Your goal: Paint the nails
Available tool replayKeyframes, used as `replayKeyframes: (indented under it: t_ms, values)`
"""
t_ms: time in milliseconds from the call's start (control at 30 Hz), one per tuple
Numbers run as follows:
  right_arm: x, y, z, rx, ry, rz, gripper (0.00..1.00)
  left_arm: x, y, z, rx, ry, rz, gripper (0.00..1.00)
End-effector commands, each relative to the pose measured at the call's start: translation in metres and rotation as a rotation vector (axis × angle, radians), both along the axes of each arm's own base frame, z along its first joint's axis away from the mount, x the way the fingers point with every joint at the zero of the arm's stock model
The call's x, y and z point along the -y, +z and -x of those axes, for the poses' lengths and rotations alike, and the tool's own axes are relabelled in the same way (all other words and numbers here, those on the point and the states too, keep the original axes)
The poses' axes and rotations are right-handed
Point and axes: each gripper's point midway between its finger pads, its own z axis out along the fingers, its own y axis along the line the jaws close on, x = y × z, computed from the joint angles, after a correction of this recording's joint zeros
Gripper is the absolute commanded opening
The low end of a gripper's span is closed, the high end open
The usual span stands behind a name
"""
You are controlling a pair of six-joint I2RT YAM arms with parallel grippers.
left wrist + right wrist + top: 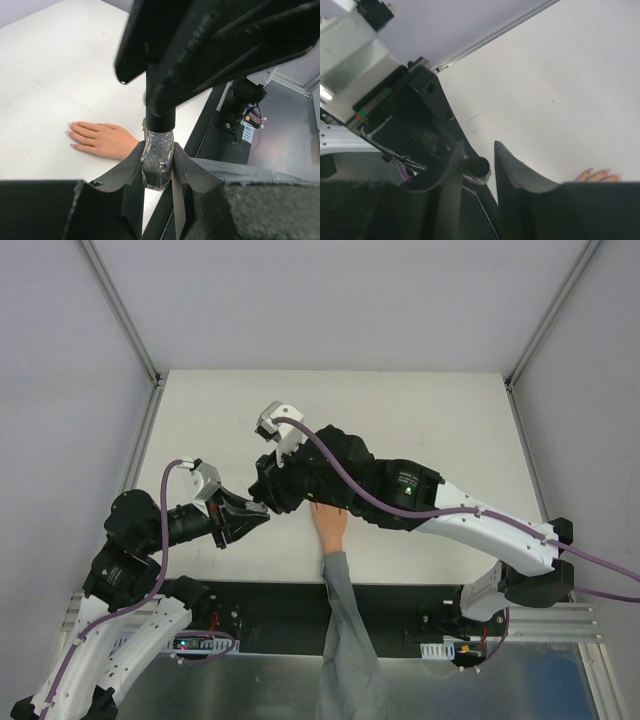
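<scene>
The peach mannequin hand [330, 525] lies palm down near the table's front edge, its grey sleeve [345, 640] trailing off the table. Its nails [70, 133] are faint pink tips; they also show in the right wrist view, nails [588, 171]. My left gripper [158, 150] is shut on a small glass bottle [157, 162] of dark glitter polish, held up just left of the hand. From above, my right gripper [478, 146] has its fingers open at the bottle's black cap [481, 166]. In the top view the right gripper [266, 502] meets the left gripper [260, 521].
The white table [420, 420] stretches behind and to the right of the arms. A black rail [270, 605] with electronics runs along the near edge. Grey walls and metal frame posts [125, 315] enclose the space.
</scene>
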Motion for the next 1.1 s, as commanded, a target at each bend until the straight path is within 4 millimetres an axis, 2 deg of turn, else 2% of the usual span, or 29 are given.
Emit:
replayKeyframes:
  t_ms: [0, 33, 100, 200, 367, 667, 700, 967, 1067]
  values:
    - [0.0131, 0.0257, 0.0065, 0.019, 0.013, -0.086, 0.42, -0.0007, 0.0318, -0.0007, 0.094, 0.012, 0.054, 0.0]
    - [0.0144, 0.0277, 0.0072, 0.022, 0.013, -0.09, 0.5, -0.0004, 0.0305, 0.0, 0.089, 0.008, 0.053, 0.0]
    - [0.016, 0.0307, 0.0056, 0.024, 0.004, -0.099, 0.6, -0.0003, 0.0311, 0.0008, 0.091, 0.004, 0.054, 0.0]
    - [0.0179, 0.0323, 0.0047, 0.023, -0.003, -0.103, 0.64, 0.0001, 0.032, 0.0022, 0.094, -0.003, 0.056, 0.0]
    - [0.0166, 0.0309, 0.0101, 0.002, 0.026, -0.107, 0.63, 0.0005, 0.0315, 0.0036, 0.096, -0.011, 0.055, 0.0]
    - [0.0134, 0.0279, 0.0128, -0.048, 0.056, -0.123, 0.5, 0.0003, 0.0331, 0.0063, 0.104, -0.019, 0.058, 0.0]
    - [0.0133, 0.0279, 0.0133, -0.05, 0.06, -0.125, 0.45, 0.0002, 0.0325, 0.0058, 0.102, -0.017, 0.057, 0.0]
    - [0.0145, 0.0269, 0.01, -0.047, 0.045, -0.125, 0.33, 0.0006, 0.0327, 0.0073, 0.104, -0.025, 0.057, 0.0]
    - [0.0142, 0.0289, 0.0105, -0.042, 0.048, -0.13, 0.26, 0.0005, 0.0321, 0.0068, 0.104, -0.023, 0.055, 0.0]
